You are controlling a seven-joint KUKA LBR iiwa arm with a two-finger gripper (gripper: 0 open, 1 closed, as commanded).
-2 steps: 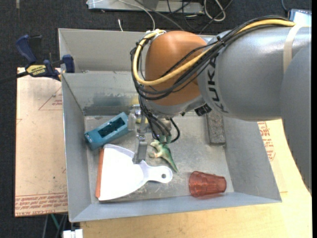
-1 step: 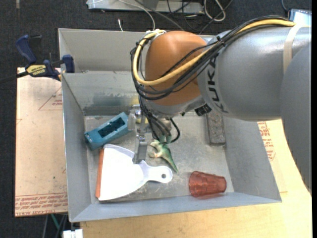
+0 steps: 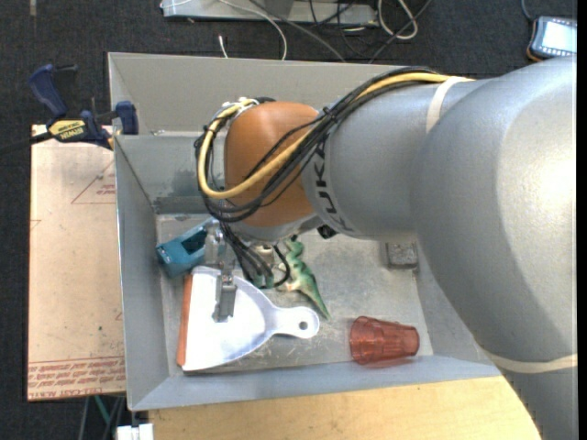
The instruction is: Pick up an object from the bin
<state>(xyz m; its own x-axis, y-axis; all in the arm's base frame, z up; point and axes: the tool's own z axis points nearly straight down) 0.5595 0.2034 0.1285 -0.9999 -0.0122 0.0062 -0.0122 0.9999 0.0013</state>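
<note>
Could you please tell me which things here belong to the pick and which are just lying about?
In play: tool, above the white scoop with an orange edge.
Lying about: blue piece, green toy, red cup, grey block.

The grey bin (image 3: pixel 138 273) holds a white scoop (image 3: pixel 248 326), red cup (image 3: pixel 383 340), green toy (image 3: pixel 308 284) and blue piece (image 3: pixel 179 251).

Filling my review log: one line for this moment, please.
tool over white scoop | left part of bin | nearby: blue block, green toy | apart: red cup
</note>
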